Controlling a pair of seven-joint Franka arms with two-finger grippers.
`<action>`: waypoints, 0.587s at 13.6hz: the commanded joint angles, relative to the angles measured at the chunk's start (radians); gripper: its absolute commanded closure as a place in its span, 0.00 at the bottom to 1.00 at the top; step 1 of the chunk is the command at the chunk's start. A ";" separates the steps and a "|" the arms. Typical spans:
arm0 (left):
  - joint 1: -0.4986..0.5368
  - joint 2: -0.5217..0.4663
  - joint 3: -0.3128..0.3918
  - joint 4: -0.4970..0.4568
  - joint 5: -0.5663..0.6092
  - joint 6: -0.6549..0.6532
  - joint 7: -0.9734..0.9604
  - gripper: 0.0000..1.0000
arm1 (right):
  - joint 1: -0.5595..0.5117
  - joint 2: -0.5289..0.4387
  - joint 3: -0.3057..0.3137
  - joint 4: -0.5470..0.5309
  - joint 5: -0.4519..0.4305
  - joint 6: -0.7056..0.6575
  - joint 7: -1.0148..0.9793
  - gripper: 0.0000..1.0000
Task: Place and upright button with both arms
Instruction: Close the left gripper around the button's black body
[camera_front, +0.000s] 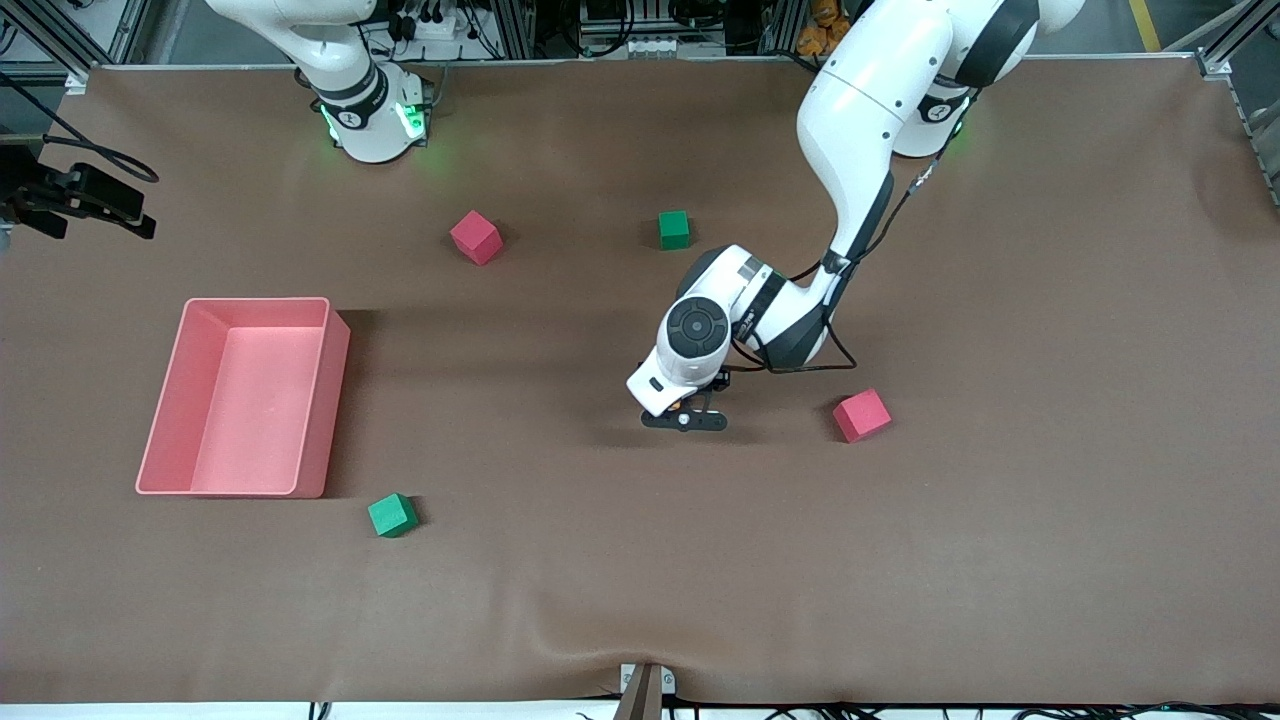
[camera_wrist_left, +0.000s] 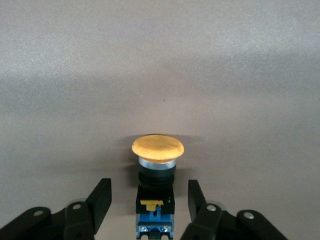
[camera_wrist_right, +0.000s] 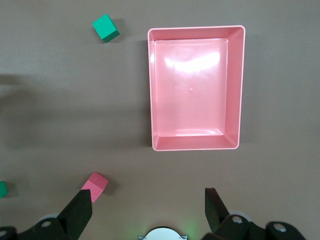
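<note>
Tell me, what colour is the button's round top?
Orange-yellow; the button shows best in the left wrist view.

Your left arm (camera_front: 850, 110): glossy white shells, black joint bands, round black cap above the claw, loose black cable along the forearm. Left claw (camera_front: 685, 420): black, silver screws. Right arm (camera_front: 350, 90): white, green-lit base.

Brown mat (camera_front: 1000, 560) covers the whole table, w/ a small wrinkle at the edge nearest the front camera. Alu frame rails (camera_front: 1215, 55) at the corners by the bases; cables & racks (camera_front: 640, 30) along that side. Grey floor w/ a yellow stripe (camera_front: 1145, 25) past the left arm's end. Black camera mount (camera_front: 75, 195) at the right arm's end. Even overhead light, soft shadows.
</note>
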 joint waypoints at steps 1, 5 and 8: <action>-0.007 0.015 0.002 0.020 0.019 0.008 -0.003 0.33 | -0.019 -0.004 0.012 0.000 0.016 -0.003 0.002 0.00; -0.010 0.019 0.004 0.020 0.019 0.008 -0.003 0.42 | -0.016 0.002 0.012 -0.002 0.016 0.000 0.002 0.00; -0.010 0.019 0.004 0.020 0.017 0.008 -0.003 0.49 | -0.019 0.001 0.012 -0.002 0.016 -0.003 -0.004 0.00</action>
